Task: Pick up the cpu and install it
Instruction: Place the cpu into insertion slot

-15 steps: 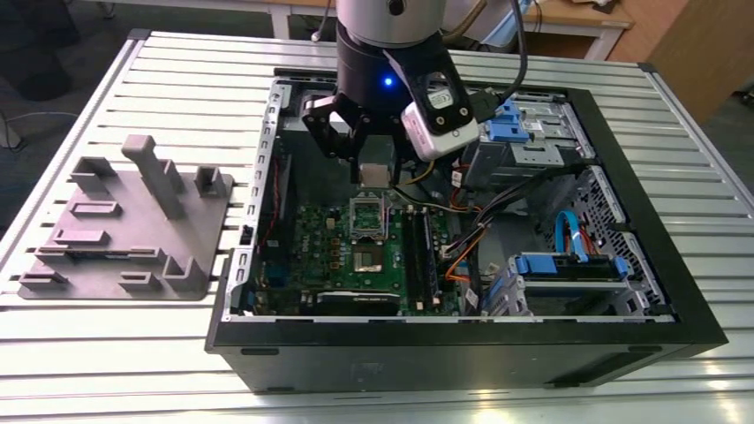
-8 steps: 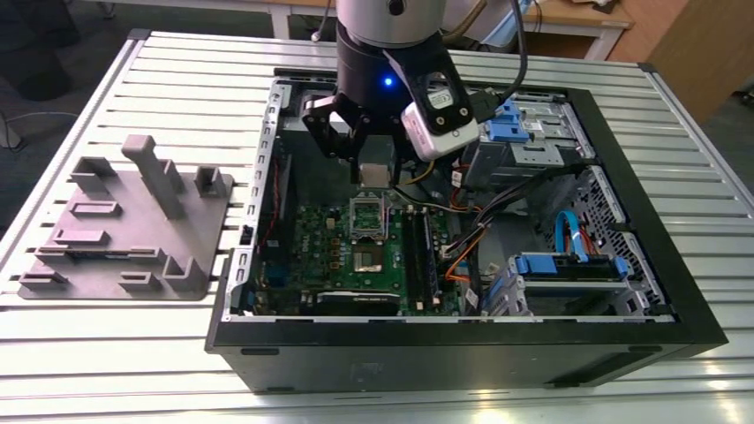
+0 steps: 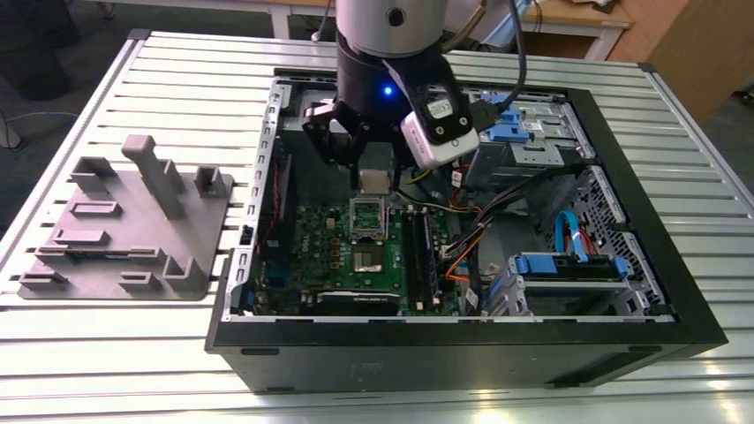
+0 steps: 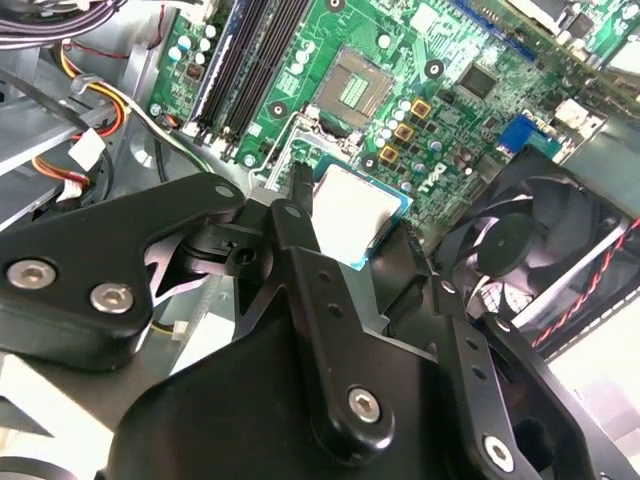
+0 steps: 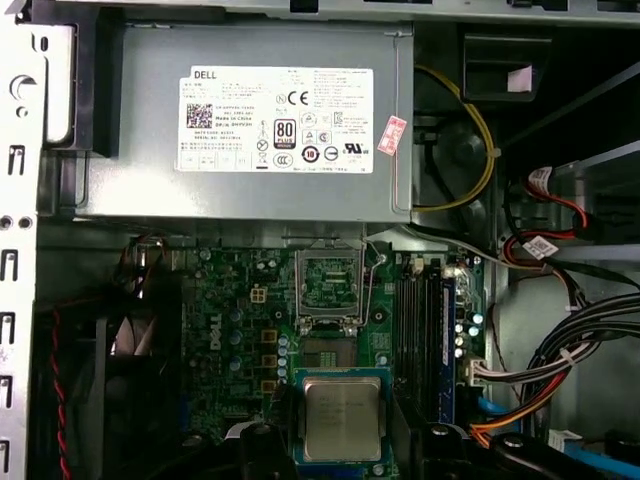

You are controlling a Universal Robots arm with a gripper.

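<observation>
Slatted metal bench (image 3: 94, 353), open PC case (image 3: 471, 353) on it. Jaws clamped on the cpu (image 5: 342, 420) (metal top up), held above the green motherboard (image 5: 230, 320), near the socket (image 5: 325, 352).

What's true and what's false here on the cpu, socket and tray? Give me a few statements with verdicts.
1. The gripper holds the cpu between its fingers. True.
2. The cpu is seated in the socket. False: it is held above the motherboard, and the socket is bare.
3. The socket frame is closed over the socket. False: it is swung open, clear of the socket.
4. The grey tray lies outside the computer case, on the exterior view's left. True.
5. The gripper hangs over the grey tray. False: it is inside the open case, over the motherboard.
</observation>
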